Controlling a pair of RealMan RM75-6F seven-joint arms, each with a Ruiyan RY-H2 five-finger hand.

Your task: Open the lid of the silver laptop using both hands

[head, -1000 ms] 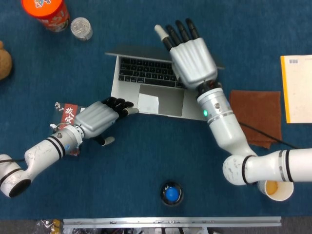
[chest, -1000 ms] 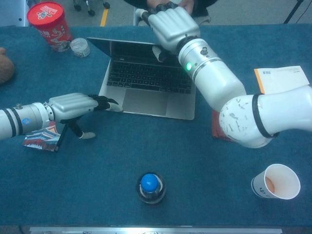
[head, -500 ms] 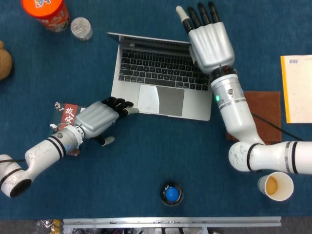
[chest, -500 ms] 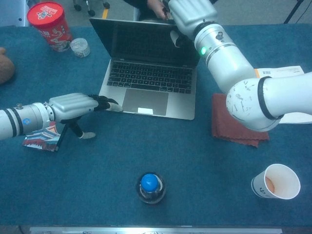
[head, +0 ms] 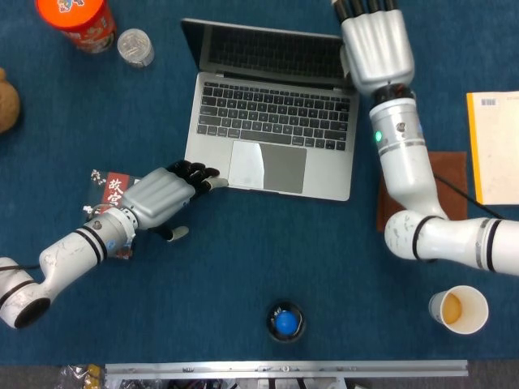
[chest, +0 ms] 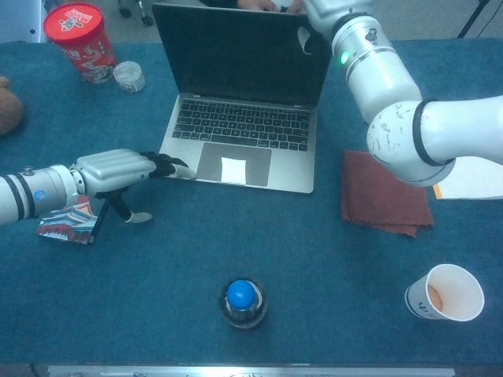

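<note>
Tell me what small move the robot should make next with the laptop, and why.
Probably let go: draw the right robot hand back off the lid. The silver laptop stands open, screen upright and keyboard fully showing, while the left robot hand presses on its front left corner.

Overhead head view, oblique chest view

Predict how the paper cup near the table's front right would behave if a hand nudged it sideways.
The paper cup stands upright and looks thin-walled, so it is probably light and would slide or tip easily. A little orange liquid shows at its bottom, so tipping would likely spill it onto the table. Its open rim would probably crush under a firm squeeze.
</note>
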